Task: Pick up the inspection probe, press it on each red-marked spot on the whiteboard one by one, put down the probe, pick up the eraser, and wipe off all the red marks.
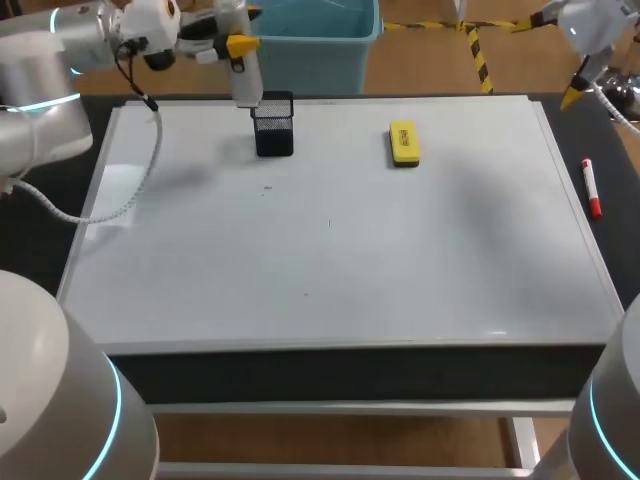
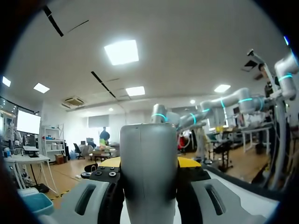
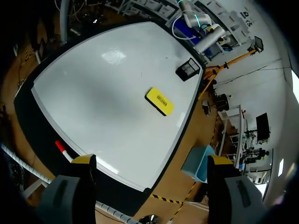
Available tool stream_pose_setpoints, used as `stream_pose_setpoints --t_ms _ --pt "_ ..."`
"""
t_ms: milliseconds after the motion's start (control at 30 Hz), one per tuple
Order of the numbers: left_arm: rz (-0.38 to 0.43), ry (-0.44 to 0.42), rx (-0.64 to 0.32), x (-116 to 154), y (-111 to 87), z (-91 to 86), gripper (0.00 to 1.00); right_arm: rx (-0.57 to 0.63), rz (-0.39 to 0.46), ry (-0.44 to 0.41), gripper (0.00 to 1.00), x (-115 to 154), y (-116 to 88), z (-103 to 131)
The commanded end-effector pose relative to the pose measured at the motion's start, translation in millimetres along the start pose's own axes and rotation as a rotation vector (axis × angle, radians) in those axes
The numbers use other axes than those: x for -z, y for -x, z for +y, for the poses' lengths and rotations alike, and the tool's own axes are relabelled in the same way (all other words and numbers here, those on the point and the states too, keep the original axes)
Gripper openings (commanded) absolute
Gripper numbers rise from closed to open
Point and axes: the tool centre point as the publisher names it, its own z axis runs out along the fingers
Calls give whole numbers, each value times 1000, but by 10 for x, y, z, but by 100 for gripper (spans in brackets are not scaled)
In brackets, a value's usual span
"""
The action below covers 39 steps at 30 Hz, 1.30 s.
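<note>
Your left tool is clamped on the grey cylindrical inspection probe, one finger on each side of its barrel (in the left wrist view the yellow tips just show behind it). The probe hangs upright, its long axis vertical; its lower end is outside the black mesh pen holder, above and to the left of its mouth.

The holder stands near the far edge of the white whiteboard. From there a few small specks trail toward the near edge, the first just in front of the holder and the others further on and a little to the right; they are too small to tell their colour. If those are the spots, they all lie nearward of the probe, on the left arm's side.

The yellow block eraser lies flat to the holder's right, well apart, its long axis running far to near. Your right tool hangs with its fingers apart and empty above the board's far right corner.
</note>
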Motion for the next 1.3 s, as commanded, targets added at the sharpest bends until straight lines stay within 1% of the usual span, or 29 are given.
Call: stream_pose_setpoints --t_ms 33,233,367,500,600,767,1033,1300 --pt "-26 -3 12 -116 -28 56 0 3 4 -1 100 7 3 -6" --pt "-24 34 5 -242 8 136 0 3 4 -1 100 7 3 -6" --pt "-25 39 5 -311 26 200 0 3 4 -1 100 7 3 -6" --pt "-27 37 2 -338 67 227 0 3 4 -1 100 7 3 -6" --pt "-12 36 0 -345 108 256 0 3 4 -1 100 7 3 -6" --pt "-20 27 -1 -301 184 309 0 3 4 -1 100 7 3 -6" --pt "-6 8 -7 -286 316 397 0 3 4 -1 100 7 3 -6" --pt "-7 16 5 -303 365 521 0 3 4 -1 100 7 3 -6"
